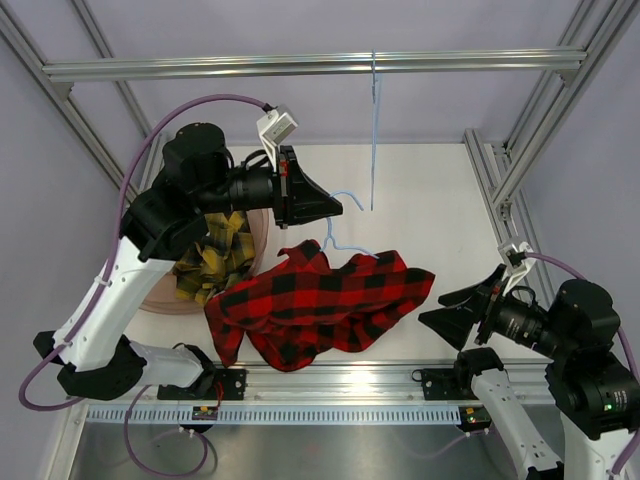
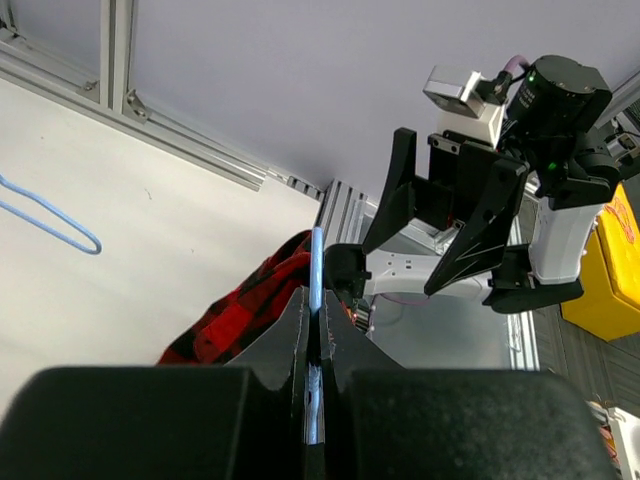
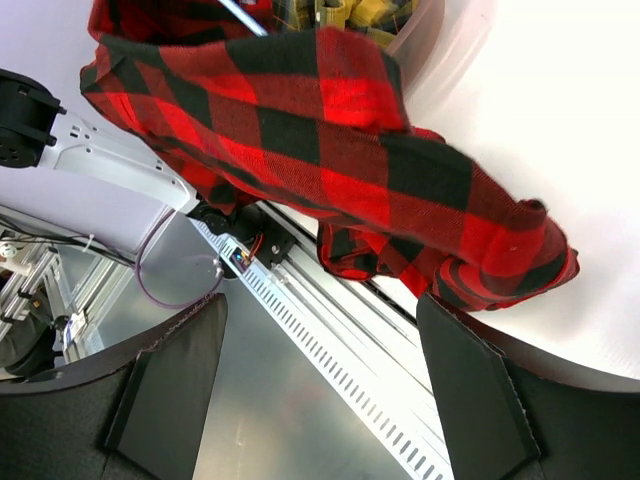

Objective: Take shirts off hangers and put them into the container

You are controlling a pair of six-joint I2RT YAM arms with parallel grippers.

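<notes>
The left gripper is clamped on the wire of a light-blue hanger, just right of the container. Its wrist camera and the overhead view both show that pinch. The overhead view shows the red-and-black shirt hanging in the air from the held hanger. Its long axis runs from the container toward the right gripper, which gapes wide and empty. The yellow-and-black shirt lies inside the container.

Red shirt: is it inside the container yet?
No: the red shirt hangs from the held hanger beside the container, which holds the yellow shirt.
</notes>
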